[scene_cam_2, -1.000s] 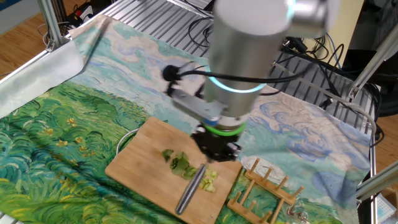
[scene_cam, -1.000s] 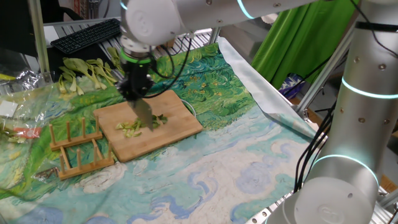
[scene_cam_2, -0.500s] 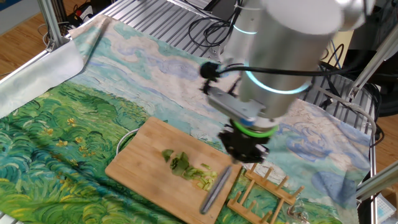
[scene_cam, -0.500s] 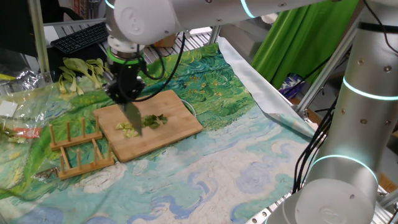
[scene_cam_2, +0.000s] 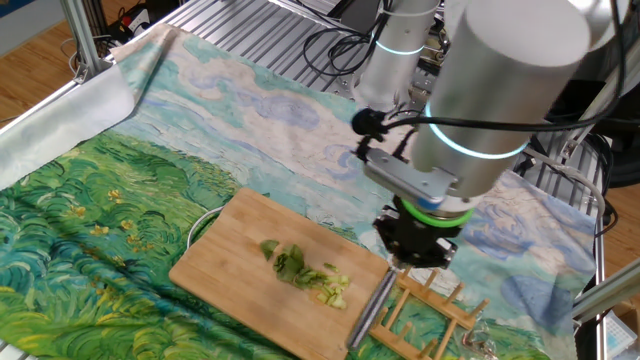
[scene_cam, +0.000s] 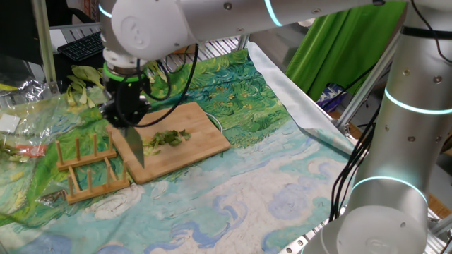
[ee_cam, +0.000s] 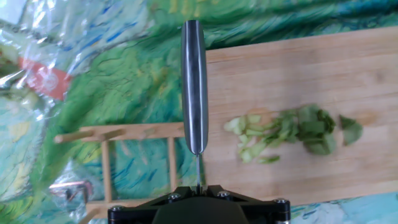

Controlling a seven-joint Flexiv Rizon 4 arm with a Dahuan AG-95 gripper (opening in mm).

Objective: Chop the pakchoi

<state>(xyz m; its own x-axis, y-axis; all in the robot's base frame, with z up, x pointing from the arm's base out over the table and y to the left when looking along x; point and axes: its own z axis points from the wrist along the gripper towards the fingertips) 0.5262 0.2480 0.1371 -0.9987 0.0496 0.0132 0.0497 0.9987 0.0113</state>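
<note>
The pakchoi lies as a small heap of cut green pieces in the middle of the bamboo cutting board. My gripper is shut on a knife. The blade hangs edge-down over the board's edge that faces the wooden rack, apart from the pieces. In the hand view only the gripper's black base shows, with the knife's steel handle running straight away from it.
A wooden slotted rack stands right beside the board, under the knife tip. Several whole pakchoi stalks lie behind the board near a keyboard. Crinkled plastic wrap lies to the left.
The arm has carried the knife sideways off the cut pieces to the board's edge next to the rack. The heap of pieces stays where it was.
</note>
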